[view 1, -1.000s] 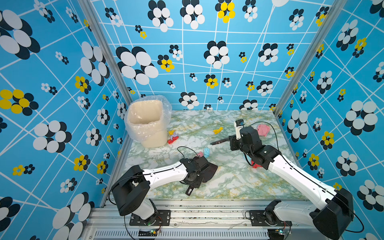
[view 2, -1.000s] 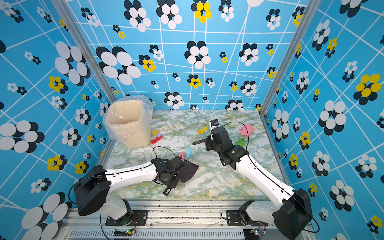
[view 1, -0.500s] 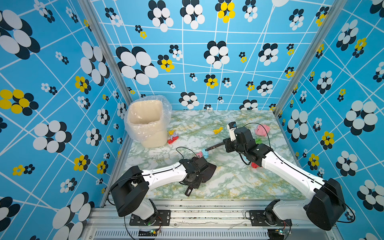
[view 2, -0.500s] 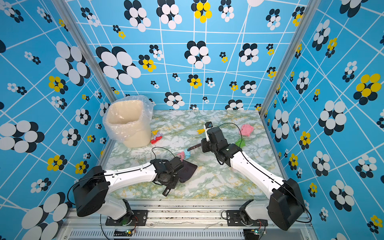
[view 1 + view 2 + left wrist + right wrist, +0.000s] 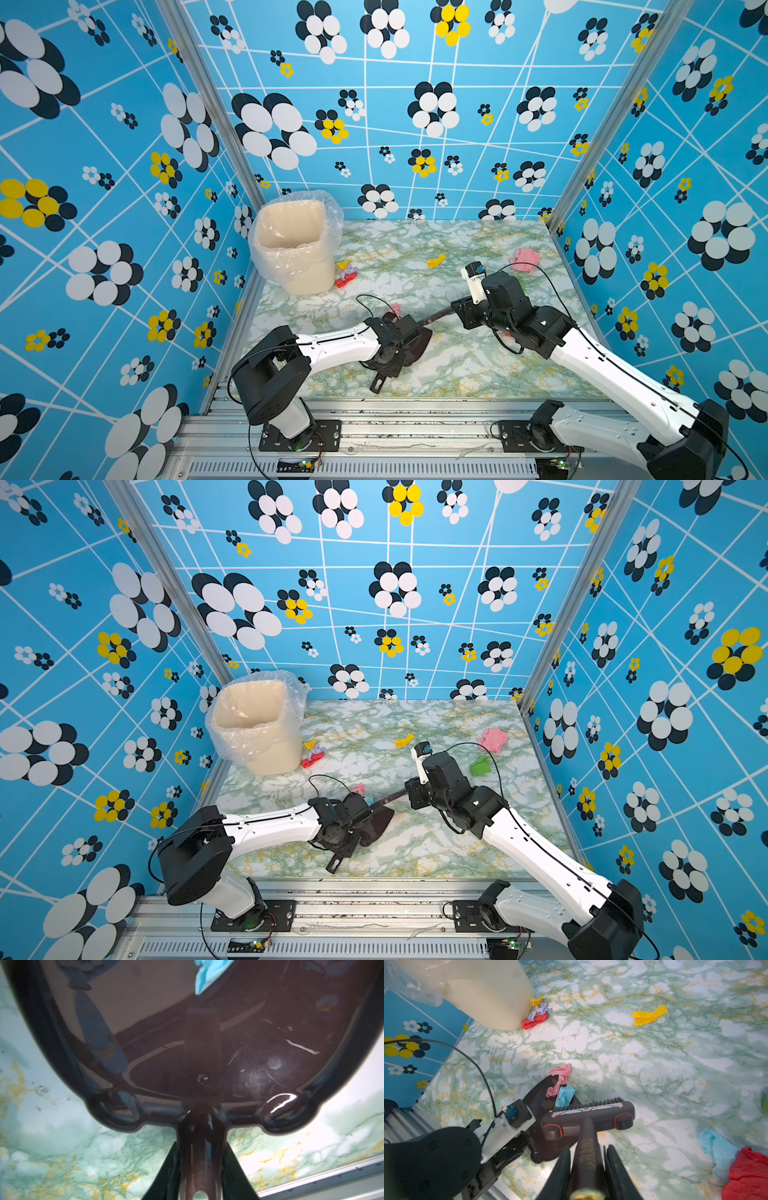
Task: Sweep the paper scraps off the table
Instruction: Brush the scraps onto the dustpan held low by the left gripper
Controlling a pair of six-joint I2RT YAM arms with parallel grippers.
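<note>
I am bringing the brush (image 5: 591,1113) forward and across to the dustpan (image 5: 536,1095). A second ago the right claw (image 5: 587,1152) was standing further back on the table (image 5: 457,374), nearer the yellow scrap (image 5: 435,261), and now the bristles are arriving over the front part of the pan. The right claw is staying narrow, squeezing the brush handle between both fingers. The left claw (image 5: 200,1160) is hardly moving in this time. It is keeping tight on the dustpan handle and holding the pan low on the table, near the front edge.

For the job this is meaning the following: the light blue scrap (image 5: 564,1095) is lying on the lip of the pan, just beside the bristles, and the left wrist view is showing it inside the pan's mouth. The pink scrap (image 5: 559,1080) is touching it but is hanging partly over the lip, so I am judging that one more short stroke is needed.

Most of the work is still waiting. The small heap of scraps (image 5: 345,274) is lying against the foot of the bin (image 5: 291,249). The big pink scrap (image 5: 524,259) and the green scrap (image 5: 480,766) are resting at the far right. A red scrap (image 5: 747,1174) is lying beside my right arm — another light blue scrap (image 5: 716,1147) is next to it.
</note>
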